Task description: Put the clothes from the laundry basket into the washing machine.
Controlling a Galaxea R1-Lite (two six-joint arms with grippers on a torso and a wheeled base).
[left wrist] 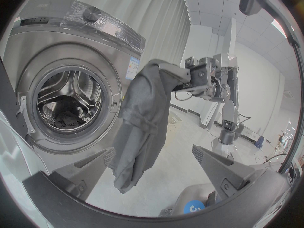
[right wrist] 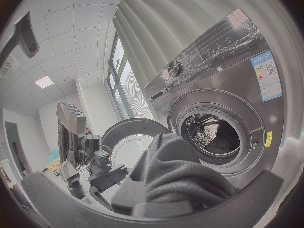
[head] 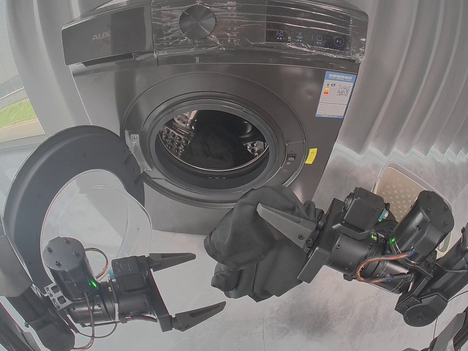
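The grey metal front-loading washing machine (head: 214,98) stands ahead of both claws, its drum mouth just beyond and above the right claw (head: 263,242). Dark clothes (head: 214,145) lie low in the drum. The machine's round dark door with a clear window (head: 73,191) hangs open, just behind the left claw (head: 209,280). A pale perforated plastic laundry basket (head: 399,188) sits on the floor behind the right arm. The right claw is clamped on a black fabric garment (head: 239,259), which bunches over its fingers and hangs down short of the drum opening. The left claw is held low and level, spread wide with nothing between its fingers, beside the hanging garment.
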